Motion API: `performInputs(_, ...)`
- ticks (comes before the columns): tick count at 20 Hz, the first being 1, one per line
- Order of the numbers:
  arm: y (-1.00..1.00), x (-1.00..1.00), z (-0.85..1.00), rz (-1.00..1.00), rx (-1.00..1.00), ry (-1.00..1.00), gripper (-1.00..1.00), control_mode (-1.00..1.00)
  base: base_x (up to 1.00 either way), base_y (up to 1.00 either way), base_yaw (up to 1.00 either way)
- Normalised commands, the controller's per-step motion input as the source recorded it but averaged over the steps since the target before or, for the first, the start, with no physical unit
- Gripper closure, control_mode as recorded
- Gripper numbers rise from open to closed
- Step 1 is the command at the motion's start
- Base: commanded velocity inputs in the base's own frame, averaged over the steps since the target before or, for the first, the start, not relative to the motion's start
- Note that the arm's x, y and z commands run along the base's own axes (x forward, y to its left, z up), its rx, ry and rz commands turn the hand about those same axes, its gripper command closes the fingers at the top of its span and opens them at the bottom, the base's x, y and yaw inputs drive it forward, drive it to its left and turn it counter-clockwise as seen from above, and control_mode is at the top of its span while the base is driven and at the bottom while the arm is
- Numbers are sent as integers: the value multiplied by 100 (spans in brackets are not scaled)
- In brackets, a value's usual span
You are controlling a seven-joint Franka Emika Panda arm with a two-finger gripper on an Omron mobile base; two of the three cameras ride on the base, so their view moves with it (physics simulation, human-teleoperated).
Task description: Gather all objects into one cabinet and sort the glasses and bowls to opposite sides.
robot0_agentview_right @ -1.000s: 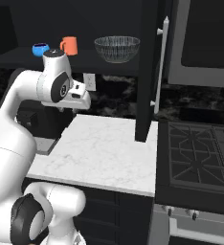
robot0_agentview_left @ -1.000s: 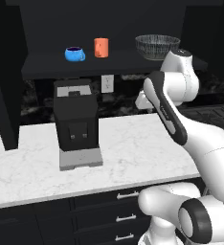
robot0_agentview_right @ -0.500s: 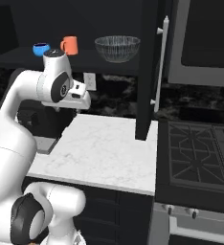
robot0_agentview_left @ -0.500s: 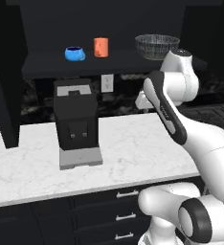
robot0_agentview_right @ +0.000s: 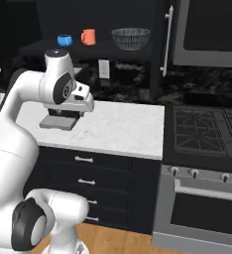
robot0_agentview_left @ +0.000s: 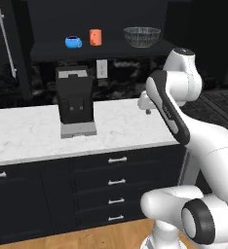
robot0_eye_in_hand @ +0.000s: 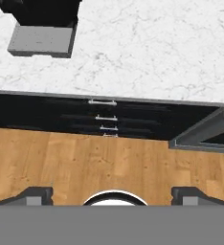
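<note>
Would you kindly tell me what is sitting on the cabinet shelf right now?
On the shelf stand a blue mug, an orange cup and the wide bowl. The bowl's inside is hard to make out.

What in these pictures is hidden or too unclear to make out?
- The gripper: in the hand view a grey band cuts its fingertips; in the base views the arm's own wrist covers it.
- The blue mug: one stands beside the orange cup; a second cannot be found.
- The bowl: its inside is too small to read.
- The coffee machine: cut off by the hand view's top edge.
</note>
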Motion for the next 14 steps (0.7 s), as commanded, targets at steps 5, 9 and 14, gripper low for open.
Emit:
performInputs(5,0,0,0,0,0,0,-100,100,-81,-33,0)
performInputs(9,0,0,0,0,0,0,-100,100,-3,-98,0)
performInputs(14,0,0,0,0,0,0,-100,100,0,-100,0)
